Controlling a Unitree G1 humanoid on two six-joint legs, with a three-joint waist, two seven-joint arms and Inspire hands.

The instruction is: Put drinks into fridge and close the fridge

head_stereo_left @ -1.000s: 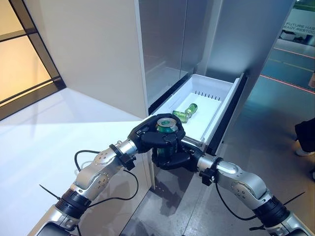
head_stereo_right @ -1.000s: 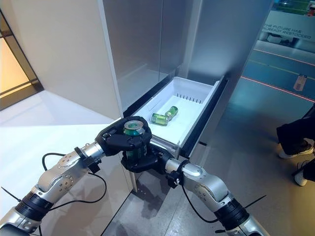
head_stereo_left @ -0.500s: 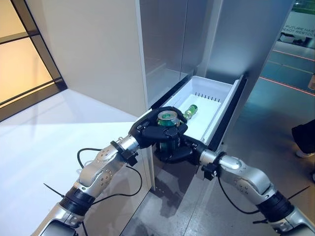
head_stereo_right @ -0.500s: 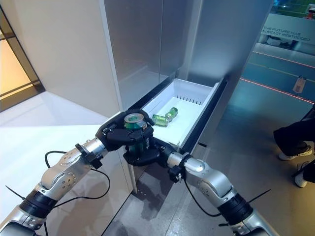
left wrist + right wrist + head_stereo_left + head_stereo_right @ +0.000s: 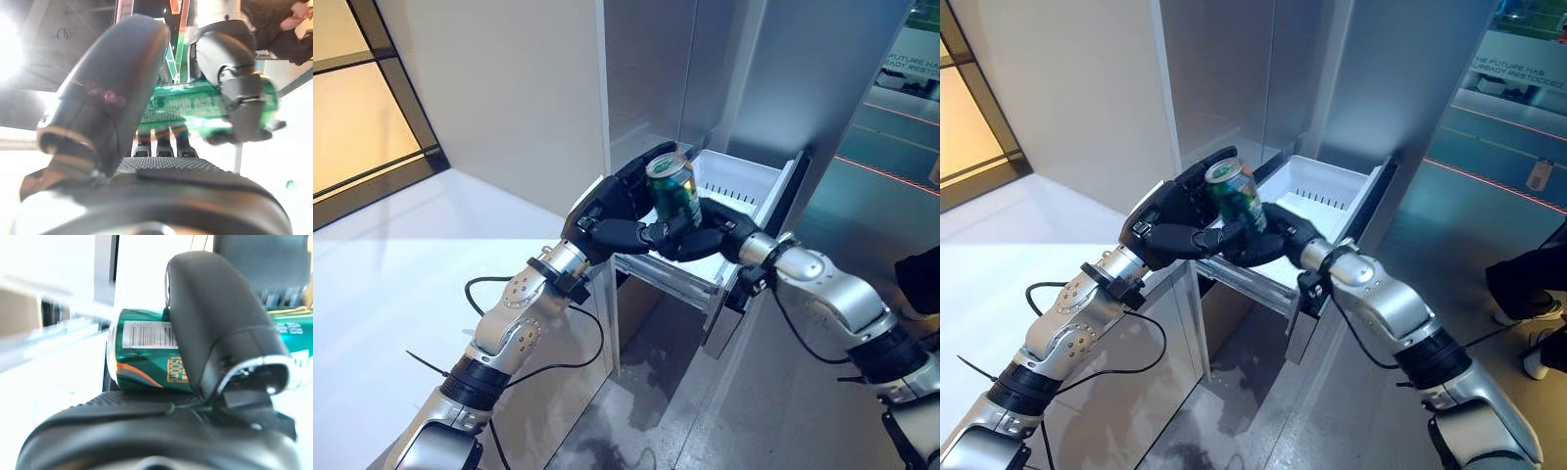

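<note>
A green can (image 5: pixel 674 188) is held tilted above the front of the open white fridge drawer (image 5: pixel 749 178). My right hand (image 5: pixel 701 237) comes in from the right and is curled round the can's lower part; its wrist view shows the thumb (image 5: pixel 215 333) lying over the can (image 5: pixel 142 350). My left hand (image 5: pixel 612 211) is at the can's left side, its fingers stretched up behind the can and its thumb below. The left wrist view shows the can (image 5: pixel 195 105) past my left thumb (image 5: pixel 112 83). The drawer's inside is mostly hidden behind the hands.
The silver fridge front (image 5: pixel 646 69) rises behind the drawer, with a grey panel (image 5: pixel 822 78) to its right. A white counter (image 5: pixel 391 274) lies on the left. A person's dark leg and shoe (image 5: pixel 920 279) stand at the right edge on the grey floor (image 5: pixel 783 411).
Both hands have carried the can up and forward, from in front of the drawer to above its front. The can has tipped from upright to tilted. The left hand's fingers have straightened.
</note>
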